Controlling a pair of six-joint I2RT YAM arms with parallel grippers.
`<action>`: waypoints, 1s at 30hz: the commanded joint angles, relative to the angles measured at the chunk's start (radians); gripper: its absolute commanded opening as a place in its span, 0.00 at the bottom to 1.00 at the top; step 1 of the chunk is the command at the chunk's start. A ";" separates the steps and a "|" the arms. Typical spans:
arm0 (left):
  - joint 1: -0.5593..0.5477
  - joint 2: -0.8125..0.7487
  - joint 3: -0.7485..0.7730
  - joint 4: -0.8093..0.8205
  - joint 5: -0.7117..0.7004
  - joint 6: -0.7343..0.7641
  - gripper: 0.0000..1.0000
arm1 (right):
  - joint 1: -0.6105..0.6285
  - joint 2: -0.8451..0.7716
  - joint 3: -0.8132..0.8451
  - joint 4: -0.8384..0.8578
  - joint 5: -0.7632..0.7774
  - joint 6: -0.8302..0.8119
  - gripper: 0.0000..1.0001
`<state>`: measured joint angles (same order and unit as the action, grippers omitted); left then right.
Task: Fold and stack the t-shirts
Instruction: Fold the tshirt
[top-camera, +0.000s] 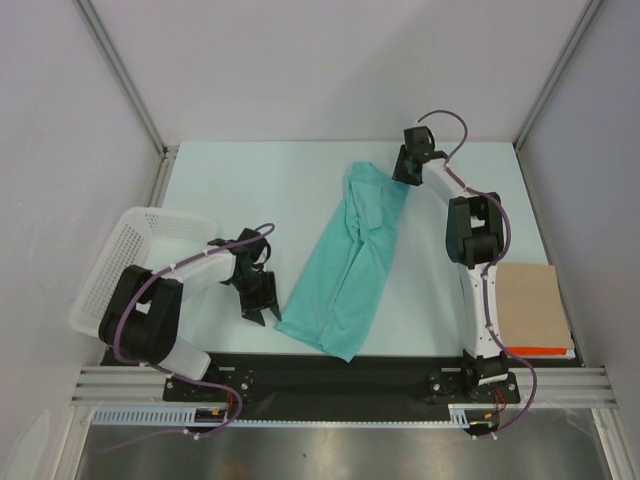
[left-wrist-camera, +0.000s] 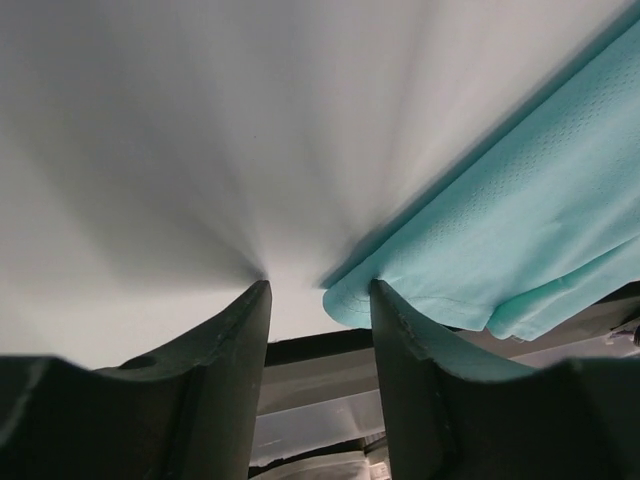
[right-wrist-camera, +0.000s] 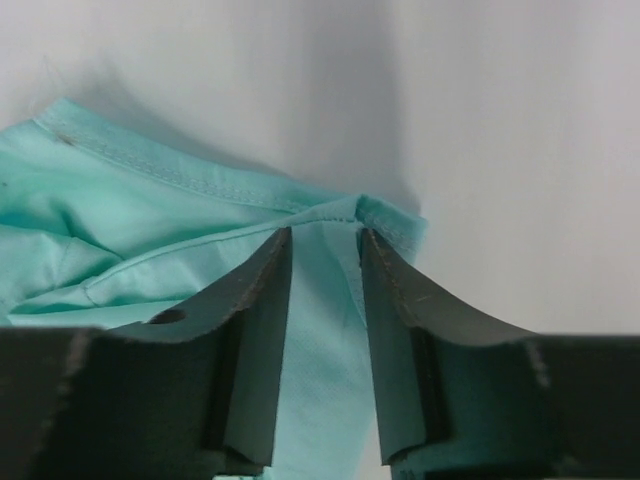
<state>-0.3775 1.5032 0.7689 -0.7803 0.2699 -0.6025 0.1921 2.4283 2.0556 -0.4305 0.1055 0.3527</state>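
The t-shirt (top-camera: 345, 270) is laid near-left to far-right, its near corner just right of the parted left gripper (left-wrist-camera: 320, 290), its far corner straddled by the parted right gripper (right-wrist-camera: 325, 235).

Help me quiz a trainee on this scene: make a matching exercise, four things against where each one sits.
Things
1. t-shirt
2. basket
3. cardboard sheet
4. right pincer

Places
A. left edge of the table, beside the left arm
B. near right corner, beside the right arm's base
C. at the shirt's far end, over its corner
D. middle of the table, lying as a long slanted strip

Pairs: 1-D, 2-A, 3-B, 4-C
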 joint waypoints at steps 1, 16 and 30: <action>0.008 0.002 -0.011 0.049 0.042 0.000 0.49 | -0.003 0.012 0.046 -0.016 0.045 -0.024 0.37; 0.008 0.020 -0.051 0.067 0.029 -0.003 0.18 | -0.019 0.031 0.058 0.006 0.048 -0.057 0.17; 0.009 0.014 -0.103 0.095 0.040 -0.023 0.00 | -0.120 -0.055 -0.086 0.116 -0.087 -0.089 0.08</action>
<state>-0.3744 1.5181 0.7036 -0.7036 0.3561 -0.6239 0.1120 2.4344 2.0026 -0.3653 0.0723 0.2970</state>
